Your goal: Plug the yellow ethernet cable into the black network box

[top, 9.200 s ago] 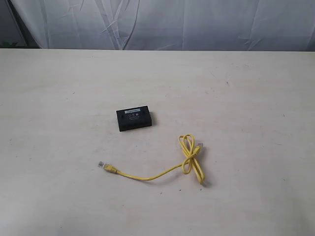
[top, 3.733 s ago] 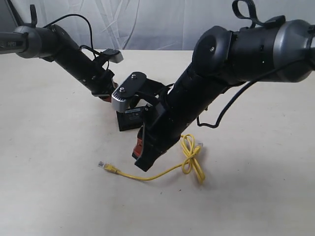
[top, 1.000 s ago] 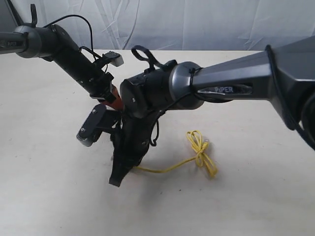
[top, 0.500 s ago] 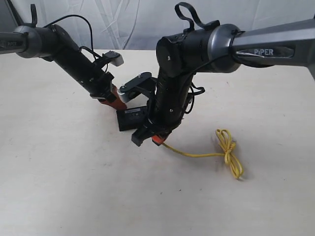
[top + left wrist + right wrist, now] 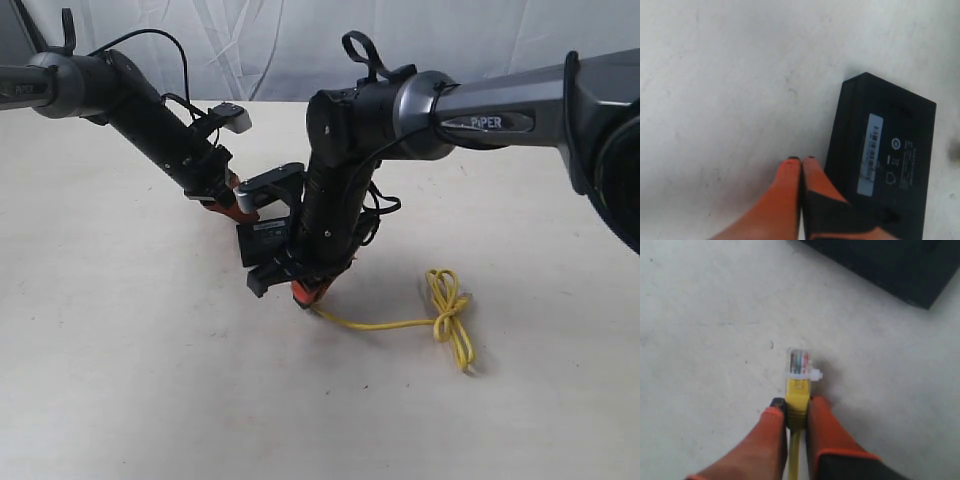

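Because insertion needs a steered tip, right gripper (image 5: 796, 406) pinches yellow ethernet cable (image 5: 797, 390) just behind its clear plug (image 5: 799, 361), aimed at black network box (image 5: 880, 265), near but apart | left gripper (image 5: 800, 162) pressed together, empty, just beside box's edge, likely bracing it | knotted slack trails on table (image 5: 130, 380).

black network box (image 5: 257, 245) partly hidden, label (image 5: 870, 152) blurred

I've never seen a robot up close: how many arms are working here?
2. The left arm enters from the left, fingers shut beside the black network box. The right arm reaches in from the right, fingers pinching the yellow ethernet cable.
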{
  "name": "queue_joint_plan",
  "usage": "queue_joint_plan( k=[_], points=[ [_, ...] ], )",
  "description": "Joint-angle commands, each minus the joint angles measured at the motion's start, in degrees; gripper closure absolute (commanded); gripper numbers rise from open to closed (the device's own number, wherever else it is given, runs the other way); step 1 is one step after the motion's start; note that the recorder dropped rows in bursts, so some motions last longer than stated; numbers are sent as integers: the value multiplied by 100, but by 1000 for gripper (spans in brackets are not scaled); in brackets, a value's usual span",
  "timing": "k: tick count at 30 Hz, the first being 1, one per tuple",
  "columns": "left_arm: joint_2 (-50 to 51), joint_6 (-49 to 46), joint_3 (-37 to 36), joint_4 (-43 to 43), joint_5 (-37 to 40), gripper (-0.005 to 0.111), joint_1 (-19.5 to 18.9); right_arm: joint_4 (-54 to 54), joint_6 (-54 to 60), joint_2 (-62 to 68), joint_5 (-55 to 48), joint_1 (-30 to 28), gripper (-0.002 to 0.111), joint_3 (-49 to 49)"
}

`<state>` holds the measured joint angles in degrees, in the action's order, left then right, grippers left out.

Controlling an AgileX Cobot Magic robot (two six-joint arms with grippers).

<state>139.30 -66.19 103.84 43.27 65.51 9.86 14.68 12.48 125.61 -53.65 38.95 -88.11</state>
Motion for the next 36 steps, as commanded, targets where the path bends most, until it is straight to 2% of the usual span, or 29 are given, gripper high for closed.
queue_joint_plan(
  k=[1,9,36],
  points=[
    [-1,-25,26,83,12,107,-2,109,-94,27,42,-61,108,-31],
    [-1,-25,26,164,12,107,-2,719,-178,57,291,-415,108,-31],
    [-1,-25,26,229,36,107,-2,700,-178,99,802,-393,108,-31]
  ],
)
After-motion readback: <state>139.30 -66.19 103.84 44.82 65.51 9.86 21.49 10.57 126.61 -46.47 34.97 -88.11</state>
